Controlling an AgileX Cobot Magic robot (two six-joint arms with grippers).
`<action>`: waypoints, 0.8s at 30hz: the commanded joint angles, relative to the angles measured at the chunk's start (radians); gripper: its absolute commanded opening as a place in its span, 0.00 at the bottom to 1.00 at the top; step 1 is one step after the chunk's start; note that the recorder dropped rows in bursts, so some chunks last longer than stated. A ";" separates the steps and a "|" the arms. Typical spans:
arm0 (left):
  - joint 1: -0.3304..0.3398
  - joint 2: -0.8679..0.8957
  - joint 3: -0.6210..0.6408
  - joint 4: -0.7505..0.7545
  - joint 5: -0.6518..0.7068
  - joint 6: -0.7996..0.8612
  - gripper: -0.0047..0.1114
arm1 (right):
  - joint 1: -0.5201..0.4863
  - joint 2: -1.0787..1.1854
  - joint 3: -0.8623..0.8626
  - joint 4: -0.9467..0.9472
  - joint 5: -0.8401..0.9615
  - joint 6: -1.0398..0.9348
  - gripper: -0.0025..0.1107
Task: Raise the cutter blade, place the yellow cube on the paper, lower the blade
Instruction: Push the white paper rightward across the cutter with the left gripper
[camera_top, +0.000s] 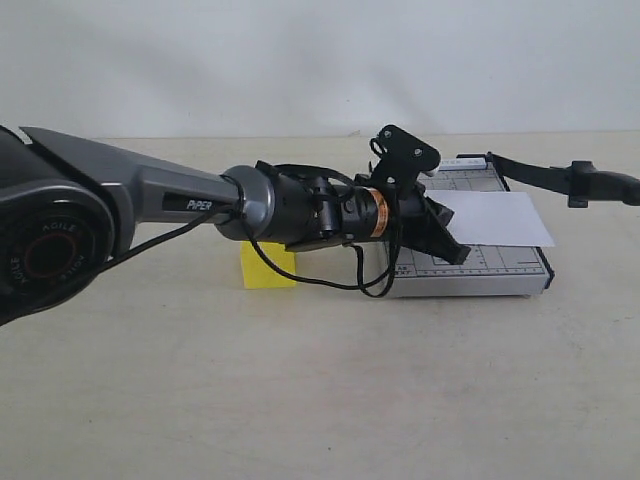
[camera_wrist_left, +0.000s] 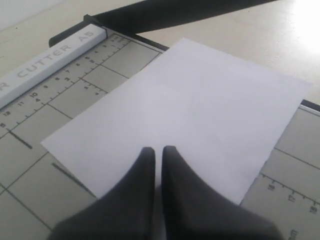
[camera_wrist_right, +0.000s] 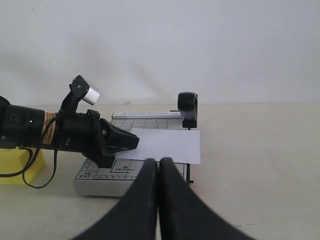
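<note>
My left gripper (camera_wrist_left: 157, 150), pressed together, hovers low over the paper (camera_wrist_left: 200, 100), likely to steady it. My right gripper (camera_wrist_right: 159, 161), also closed, stands clear. The yellow cube (camera_top: 268, 270) sits near the board (camera_top: 490, 272).

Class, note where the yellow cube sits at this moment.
In the exterior view the yellow cube sits on the table, left of the grey trimmer board, partly hidden by the left arm, not on the paper.
</note>
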 joint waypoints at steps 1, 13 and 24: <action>-0.005 0.026 -0.018 0.000 0.008 -0.010 0.08 | 0.001 -0.006 0.000 -0.007 -0.004 -0.005 0.02; -0.005 0.082 -0.121 0.000 0.035 -0.061 0.08 | 0.001 -0.006 0.000 -0.007 -0.004 -0.005 0.02; -0.016 0.032 -0.125 0.105 0.023 -0.085 0.16 | 0.001 -0.006 0.000 -0.007 -0.004 -0.005 0.02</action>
